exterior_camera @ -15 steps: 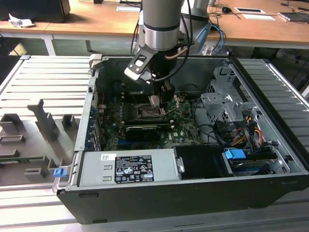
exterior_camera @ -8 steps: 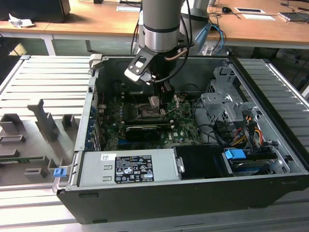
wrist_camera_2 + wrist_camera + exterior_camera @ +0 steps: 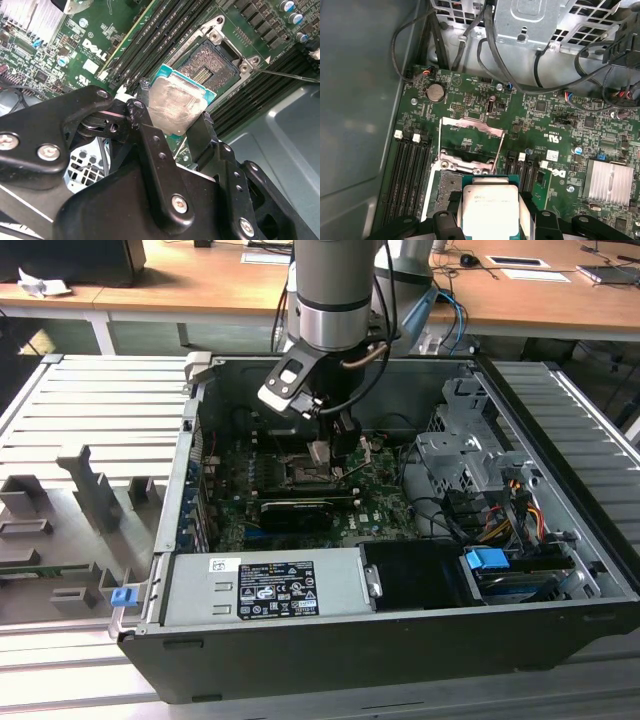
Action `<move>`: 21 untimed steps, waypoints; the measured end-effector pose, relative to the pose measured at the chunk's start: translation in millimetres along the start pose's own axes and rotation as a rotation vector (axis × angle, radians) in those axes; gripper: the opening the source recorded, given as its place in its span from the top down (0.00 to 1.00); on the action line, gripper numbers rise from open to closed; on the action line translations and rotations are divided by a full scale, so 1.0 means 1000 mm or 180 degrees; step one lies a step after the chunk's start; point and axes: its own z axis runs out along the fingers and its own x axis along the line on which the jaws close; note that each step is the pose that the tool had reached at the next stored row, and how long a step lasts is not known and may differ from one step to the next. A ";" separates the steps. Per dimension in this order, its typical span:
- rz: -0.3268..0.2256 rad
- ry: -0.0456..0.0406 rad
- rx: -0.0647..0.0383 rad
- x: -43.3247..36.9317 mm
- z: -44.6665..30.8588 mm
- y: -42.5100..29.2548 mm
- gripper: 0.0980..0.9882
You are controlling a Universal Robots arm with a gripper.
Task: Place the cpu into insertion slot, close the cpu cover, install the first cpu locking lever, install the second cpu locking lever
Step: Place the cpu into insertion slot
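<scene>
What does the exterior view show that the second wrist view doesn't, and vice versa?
Exterior view: the open black metal computer case, the grey labelled box in it, the grey slatted platform. Second wrist view: bare contacts inside the dark silver-rimmed square insertion slot, black fingers up close. Both: the silver-grey square cpu, clamped over the green circuit board.

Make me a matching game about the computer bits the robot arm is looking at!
Things:
1. cpu
2. insertion slot
3. cpu cover
4. coin battery

States:
A. swung open
B. round and silver, sitting on the green circuit board
C. clamped in the gripper
D. uncovered, with nothing in it

Pairs: 1-C, 2-D, 3-A, 4-B
</scene>
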 end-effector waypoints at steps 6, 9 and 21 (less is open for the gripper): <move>0.0000 -0.0001 0.0001 -0.0001 0.0034 -0.0003 0.51; 0.0000 0.0000 0.0000 -0.0001 0.0058 -0.0005 0.51; 0.0133 -0.0012 -0.0002 0.0010 0.0199 -0.0022 0.51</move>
